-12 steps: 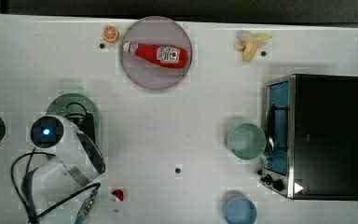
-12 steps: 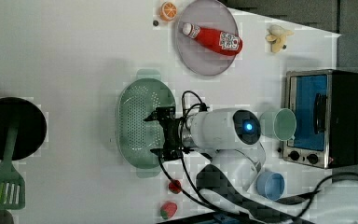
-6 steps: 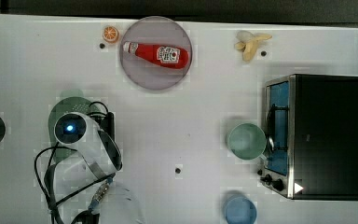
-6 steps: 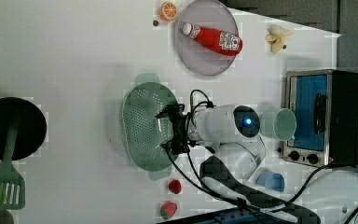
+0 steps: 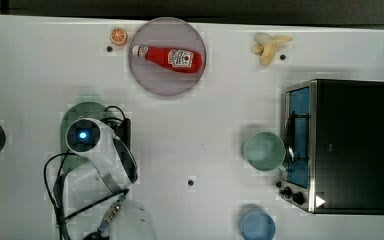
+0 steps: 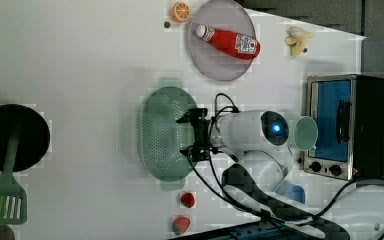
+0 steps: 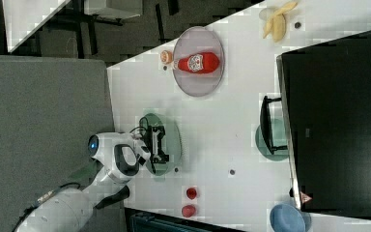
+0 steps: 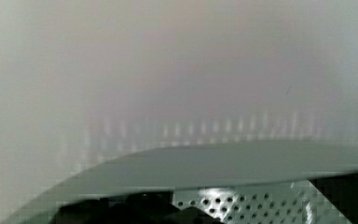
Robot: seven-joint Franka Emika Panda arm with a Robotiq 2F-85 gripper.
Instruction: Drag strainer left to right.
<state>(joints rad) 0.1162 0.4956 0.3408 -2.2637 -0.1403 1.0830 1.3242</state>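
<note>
A white desk carries the strainer near its arm-side edge. The tool, spread wide, sits at the strainer's rim without gripping. A shallow hook could slip off mid-drag, or tip it.

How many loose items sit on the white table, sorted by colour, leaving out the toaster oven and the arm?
Green: 3, the strainer, cup and spatula
Red: 3, the ketchup bottle and two small red items
Blue: 1, the cup
Orange: 1, the orange half
Yellow: 1, the banana
Grey: 1, the plate
Black: 1, the pan
Total: 11
</note>
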